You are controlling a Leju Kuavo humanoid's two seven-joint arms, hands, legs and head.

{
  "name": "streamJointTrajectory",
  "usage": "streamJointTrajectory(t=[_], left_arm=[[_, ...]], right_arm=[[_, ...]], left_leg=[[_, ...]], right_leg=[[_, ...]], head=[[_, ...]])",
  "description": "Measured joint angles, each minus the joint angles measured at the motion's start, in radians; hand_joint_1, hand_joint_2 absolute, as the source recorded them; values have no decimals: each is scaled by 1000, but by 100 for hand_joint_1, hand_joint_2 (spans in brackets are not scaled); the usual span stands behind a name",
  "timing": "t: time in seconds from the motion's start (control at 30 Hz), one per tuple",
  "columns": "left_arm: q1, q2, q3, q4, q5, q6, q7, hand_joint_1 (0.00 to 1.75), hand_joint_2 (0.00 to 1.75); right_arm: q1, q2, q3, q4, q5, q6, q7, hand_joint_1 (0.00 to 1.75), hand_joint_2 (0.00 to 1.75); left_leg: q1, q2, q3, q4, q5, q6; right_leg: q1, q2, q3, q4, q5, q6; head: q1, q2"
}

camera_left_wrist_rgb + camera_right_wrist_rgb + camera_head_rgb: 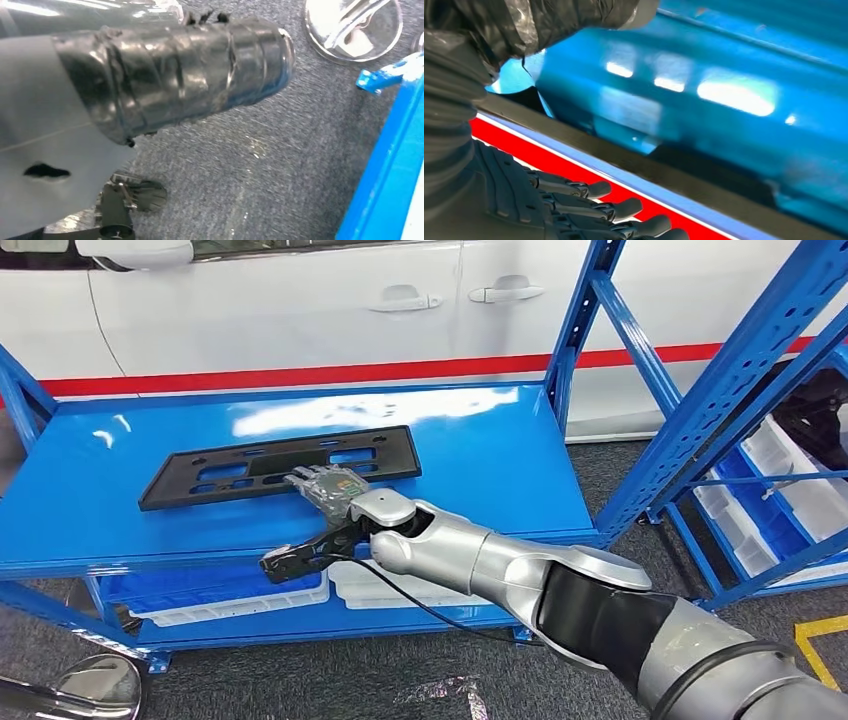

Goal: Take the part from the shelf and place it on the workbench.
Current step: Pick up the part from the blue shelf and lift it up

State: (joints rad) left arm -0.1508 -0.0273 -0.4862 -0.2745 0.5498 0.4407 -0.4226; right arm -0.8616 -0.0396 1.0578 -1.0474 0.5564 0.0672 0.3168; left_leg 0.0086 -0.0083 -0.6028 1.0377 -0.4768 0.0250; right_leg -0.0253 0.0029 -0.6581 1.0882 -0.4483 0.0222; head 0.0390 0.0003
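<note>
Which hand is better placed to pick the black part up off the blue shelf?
The right. Its hand is stretched over the shelf at the near edge of the black part, fingers extended. The left hand hangs low over the carpet, away from the part.

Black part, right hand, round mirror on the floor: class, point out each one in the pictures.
black part [230, 472]: head view, left half of the flat plate.
right hand [330, 502]: head view, back of the hand.
round mirror [353, 26]: left wrist view, its reflective face.

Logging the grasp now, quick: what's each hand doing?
Left hand: hangs over the floor; open or shut cannot be told.
Right hand: open, fingers spread over the black part.
</note>
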Motion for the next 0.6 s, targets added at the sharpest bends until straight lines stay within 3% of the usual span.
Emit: streamJointTrajectory(t=[0.07,0.17,0.2,0.27,0.33,0.37,0.47,0.53,0.6], left_arm=[[-1,0,-1,0,0,-1,0,0,0],[1,0,-1,0,-1,-6,0,0,0],[1,0,-1,0,-1,-7,0,0,0],[0,-2,-1,0,-1,-8,0,0,0],[3,-3,-1,0,0,-9,0,0,0],[5,-3,-1,0,0,-9,0,0,0],[5,-3,-1,0,2,-9,0,0,0],[3,-2,-3,0,3,-9,0,0,0],[4,-3,-6,0,5,-9,0,0,0]], right_arm=[[1,3,1,4,0,-4,-2,0,175],[2,4,2,8,1,-15,-4,0,175],[1,5,2,8,2,-20,-5,0,175],[-1,6,2,8,4,-31,-4,0,175],[1,6,2,10,6,-39,-1,0,175],[1,6,1,11,8,-43,3,0,175],[0,7,1,12,23,-60,17,0,175],[-1,7,0,13,35,-71,27,0,175],[-1,8,0,13,46,-75,37,0,175]], left_leg=[[-2,1,-4,7,-5,-9],[1,3,-9,24,-20,-20],[2,4,-25,58,-37,-25],[5,4,-89,176,-82,-33],[7,4,-144,257,-87,-36],[7,4,-147,245,-62,-34],[1,3,-83,76,42,-19],[-6,2,-53,11,51,-12],[-6,2,-42,-7,44,-8]], right_leg=[[5,3,9,-18,-9,-10],[1,6,18,-25,-12,-28],[-2,5,25,-29,-13,-33],[-3,3,36,-32,-18,-40],[-2,3,44,-32,-24,-42],[-2,5,50,-32,-28,-42],[-1,10,65,-33,-40,-36],[0,12,67,-38,-43,-28],[2,12,68,-45,-44,-17]], head=[[0,0],[0,0],[0,0],[0,0],[0,0],[0,0],[0,0],[0,0],[0,0]])
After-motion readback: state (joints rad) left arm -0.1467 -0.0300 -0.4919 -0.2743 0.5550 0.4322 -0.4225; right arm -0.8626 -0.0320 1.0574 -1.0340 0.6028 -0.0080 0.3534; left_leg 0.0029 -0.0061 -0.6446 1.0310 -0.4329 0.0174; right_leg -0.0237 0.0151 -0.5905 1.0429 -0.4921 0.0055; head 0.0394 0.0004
